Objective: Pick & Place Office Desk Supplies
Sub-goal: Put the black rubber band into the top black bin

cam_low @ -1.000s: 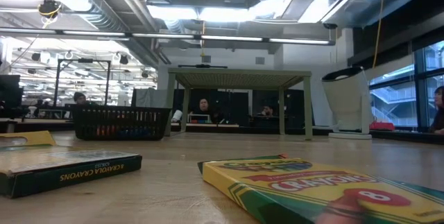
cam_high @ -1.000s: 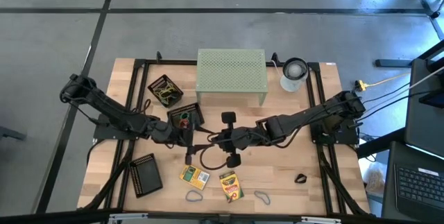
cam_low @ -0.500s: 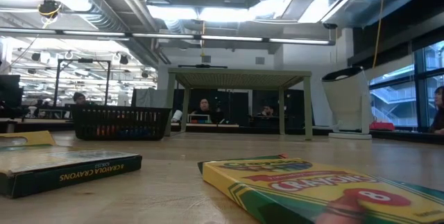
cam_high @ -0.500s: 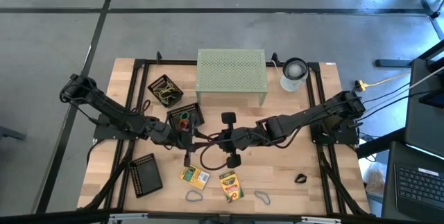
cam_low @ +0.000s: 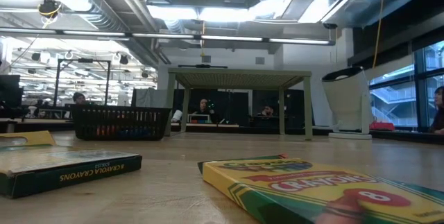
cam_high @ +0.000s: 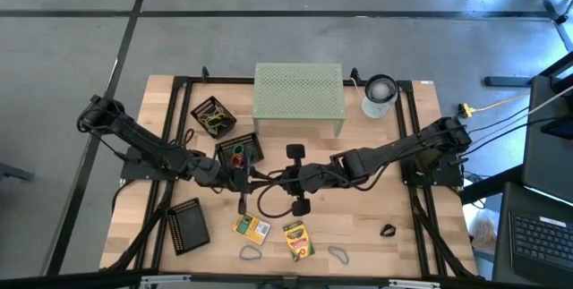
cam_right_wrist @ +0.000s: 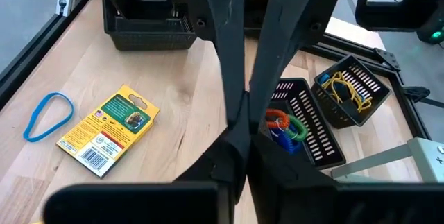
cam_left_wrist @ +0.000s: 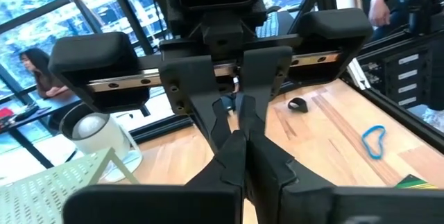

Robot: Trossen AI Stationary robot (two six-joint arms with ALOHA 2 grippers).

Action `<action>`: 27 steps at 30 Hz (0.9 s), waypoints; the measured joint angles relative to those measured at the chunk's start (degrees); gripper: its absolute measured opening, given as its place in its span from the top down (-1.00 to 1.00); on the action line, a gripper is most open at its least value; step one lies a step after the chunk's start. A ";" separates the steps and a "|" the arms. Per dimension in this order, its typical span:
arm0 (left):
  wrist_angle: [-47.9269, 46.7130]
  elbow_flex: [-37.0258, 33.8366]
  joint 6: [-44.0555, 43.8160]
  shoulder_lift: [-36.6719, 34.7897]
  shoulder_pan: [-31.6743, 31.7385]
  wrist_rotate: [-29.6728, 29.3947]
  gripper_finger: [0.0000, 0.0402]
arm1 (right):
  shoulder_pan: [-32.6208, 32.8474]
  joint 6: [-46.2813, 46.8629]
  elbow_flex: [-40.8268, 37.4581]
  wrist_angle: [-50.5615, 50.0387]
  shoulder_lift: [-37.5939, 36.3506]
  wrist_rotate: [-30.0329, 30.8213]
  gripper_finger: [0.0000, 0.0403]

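The wooden table [cam_high: 376,146] carries the pale green perforated riser [cam_high: 299,97] at its far middle, with the white-grey cylinder [cam_high: 380,95] just to its right. Left of the riser sits a black mesh tray [cam_high: 213,115] holding yellow rubber bands [cam_right_wrist: 345,89]; a 2nd mesh tray [cam_high: 238,152] near it holds red, green and blue coiled loops [cam_right_wrist: 283,128]. A 3rd black tray [cam_high: 188,225] lies at the near left.

My 2 arms meet at the table's middle. My left gripper [cam_high: 243,182] is pinched shut on something thin, taking it from the right gripper. My right gripper [cam_high: 279,182] faces it, jaws drawn narrow with the same thin thing between them.

Near the front edge lie 2 crayon boxes: 1 [cam_high: 252,227] left of the other [cam_high: 298,240]. A blue rubber-band loop [cam_high: 250,253] lies near the left box, a 2nd blue loop [cam_high: 338,254] right of the right box. A small black clip [cam_high: 388,231] rests at the near right, well apart.
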 joint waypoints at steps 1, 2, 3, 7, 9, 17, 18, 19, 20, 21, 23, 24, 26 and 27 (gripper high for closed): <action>0.01 0.00 0.00 0.00 0.00 -0.46 0.98 | -0.02 0.01 0.00 -0.06 0.00 0.00 0.84; -0.01 0.00 -0.10 0.00 0.00 -0.84 0.98 | -0.02 0.10 0.00 -0.36 -0.12 0.00 0.79; -0.06 0.00 -0.42 0.00 0.00 -1.23 0.98 | -0.02 0.29 0.00 -1.19 -0.51 0.00 0.75; -0.30 0.00 -2.51 0.00 0.00 -4.18 0.98 | 0.00 3.34 0.02 -4.53 -2.11 0.20 0.50; -0.90 0.00 -3.71 0.00 0.00 -6.42 0.98 | 0.01 5.25 0.02 -5.82 -2.94 0.26 0.36; -3.75 0.00 -6.00 -0.07 0.02 -17.81 0.98 | 1.01 14.69 0.02 -19.55 -6.99 -3.11 -0.05; -4.26 0.00 -6.22 -0.07 0.02 -18.92 0.98 | 1.14 16.87 0.02 -21.58 -7.39 -4.15 -0.07; -4.94 0.00 -6.70 -0.07 0.00 -20.54 0.98 | 1.40 19.26 0.02 -23.57 -7.63 -5.01 -0.09; -5.79 0.00 -7.60 -0.07 0.00 -22.43 0.98 | 1.61 21.70 0.04 -25.07 -7.69 -5.97 -0.10; -7.01 0.00 -9.16 -0.07 0.02 -24.78 0.98 | 1.88 24.03 0.04 -26.70 -7.68 -6.76 -0.11; -10.95 0.00 -13.45 -0.36 0.18 -29.37 0.98 | 2.71 28.37 0.02 -30.09 -7.61 -7.31 -0.11; -13.61 0.00 -15.60 -0.89 0.49 -30.68 0.98 | 3.16 30.18 0.02 -30.90 -7.61 -7.30 -0.11; -19.44 0.00 -20.53 -2.33 1.61 -30.95 0.98 | 3.96 32.71 0.02 -32.47 -7.60 -7.27 -0.11; -22.84 0.00 -23.28 -3.27 2.36 -30.62 0.98 | 4.30 33.31 0.02 -32.99 -7.56 -7.27 -0.11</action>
